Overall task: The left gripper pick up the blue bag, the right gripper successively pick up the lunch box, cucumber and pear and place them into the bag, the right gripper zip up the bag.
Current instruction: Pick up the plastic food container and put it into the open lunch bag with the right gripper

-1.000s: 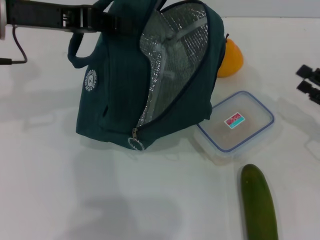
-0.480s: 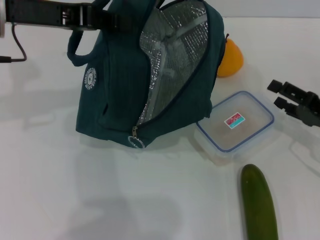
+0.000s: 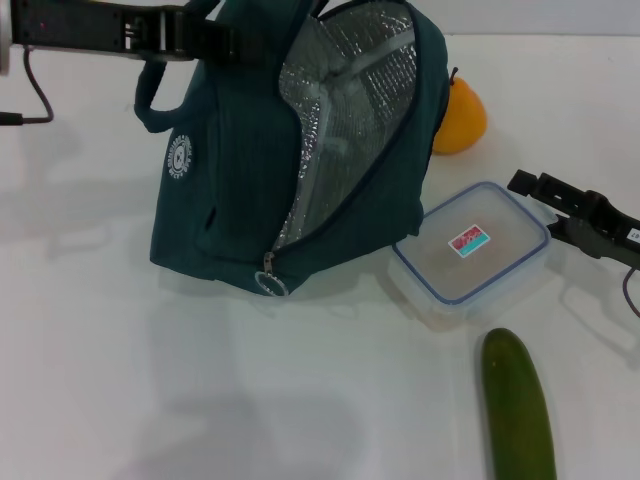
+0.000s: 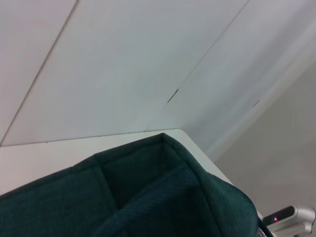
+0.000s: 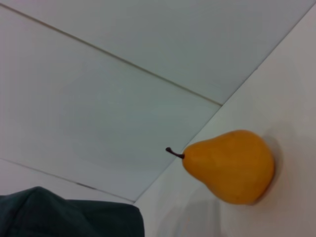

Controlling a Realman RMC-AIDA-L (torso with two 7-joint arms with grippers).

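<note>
Black left arm [image 3: 90,28] trails a black cable [image 3: 38,95]; right gripper [image 3: 545,205] black.

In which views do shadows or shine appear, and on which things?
Head view: soft shadows lie on the table under the blue bag, beside the lunch box and below the right gripper; the bag's silver lining glints. Right wrist view: the pear throws a faint shadow on the table. Left wrist view: even light, no glare.
</note>
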